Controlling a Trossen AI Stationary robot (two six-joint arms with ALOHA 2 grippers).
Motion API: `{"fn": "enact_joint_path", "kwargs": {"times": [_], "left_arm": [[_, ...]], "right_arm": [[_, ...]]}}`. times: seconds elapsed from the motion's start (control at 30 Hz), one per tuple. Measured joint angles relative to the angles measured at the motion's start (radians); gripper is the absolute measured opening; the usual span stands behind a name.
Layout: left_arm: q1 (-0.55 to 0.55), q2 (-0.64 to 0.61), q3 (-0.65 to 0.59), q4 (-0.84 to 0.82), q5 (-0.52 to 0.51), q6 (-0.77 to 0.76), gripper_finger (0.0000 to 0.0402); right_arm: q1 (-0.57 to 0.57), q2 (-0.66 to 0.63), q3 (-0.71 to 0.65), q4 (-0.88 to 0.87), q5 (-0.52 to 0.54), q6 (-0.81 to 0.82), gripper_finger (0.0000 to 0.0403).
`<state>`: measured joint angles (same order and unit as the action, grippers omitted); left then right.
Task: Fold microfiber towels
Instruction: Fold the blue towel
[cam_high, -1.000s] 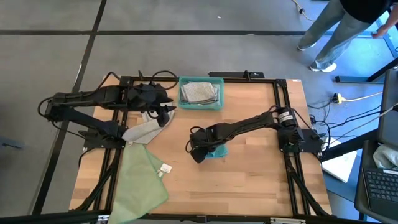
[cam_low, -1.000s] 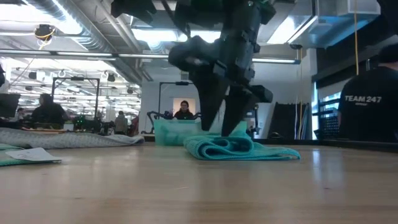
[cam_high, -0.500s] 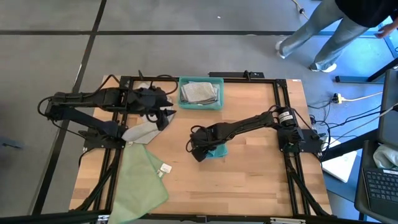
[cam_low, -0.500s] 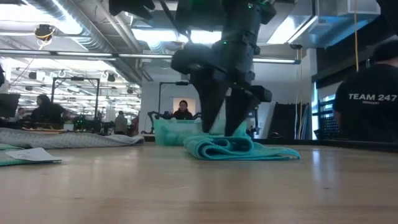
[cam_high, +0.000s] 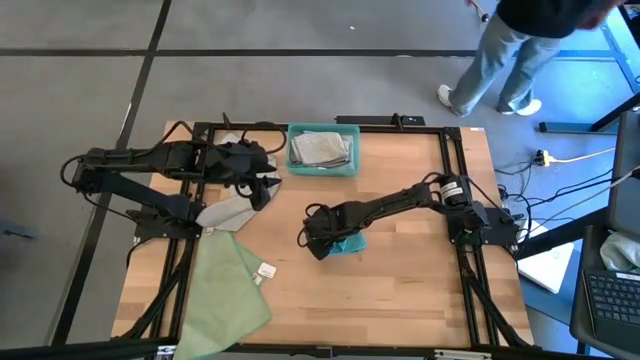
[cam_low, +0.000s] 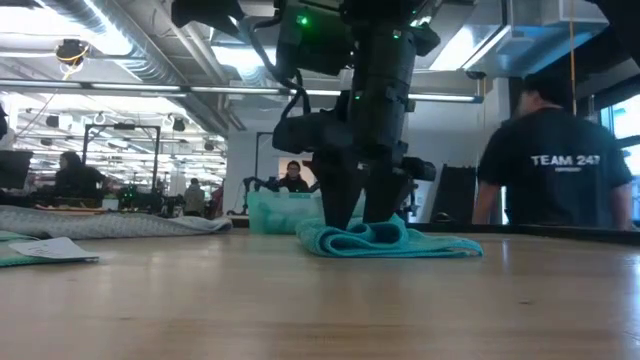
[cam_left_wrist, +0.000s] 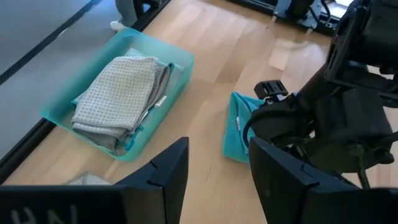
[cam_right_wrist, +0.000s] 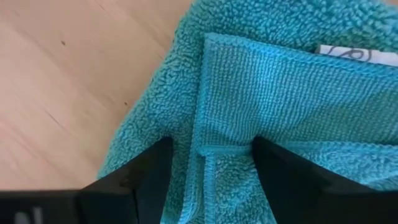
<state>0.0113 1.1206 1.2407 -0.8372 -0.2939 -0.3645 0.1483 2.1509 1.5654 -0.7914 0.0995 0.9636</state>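
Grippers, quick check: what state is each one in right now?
Left gripper: open, empty, hovering above the table near the teal bin.
Right gripper: open, fingers astride the folded teal towel, not clamped on it.

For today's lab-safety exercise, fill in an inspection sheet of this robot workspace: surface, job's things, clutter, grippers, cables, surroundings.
Surface: wooden table in a black frame.
Job's things: folded teal towel mid-table; pale green towel spread at the front left corner, overhanging the edge; grey towel beside the left arm; folded grey towels inside the teal bin at the far edge.
Clutter: nothing seen.
Grippers: right gripper open, fingers down on the teal towel; left gripper open, empty, over the grey towel.
Cables: white cable on the floor, right.
Surroundings: person standing nearby.
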Motion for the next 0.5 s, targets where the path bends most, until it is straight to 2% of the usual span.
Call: {"fn": "enact_joint_path", "kwargs": {"times": [0.2, 0.5], "left_arm": [[0.0, 0.0, 0.0, -0.009, 0.0, 0.0, 0.0159], [0.0, 0.0, 0.0, -0.008, -0.016, 0.0, 0.0159]], "right_arm": [[0.018, -0.022, 0.0, -0.033, 0.005, 0.027, 0.0198], [0.084, -0.05, 0.004, -0.165, 0.012, 0.076, 0.011]]}}
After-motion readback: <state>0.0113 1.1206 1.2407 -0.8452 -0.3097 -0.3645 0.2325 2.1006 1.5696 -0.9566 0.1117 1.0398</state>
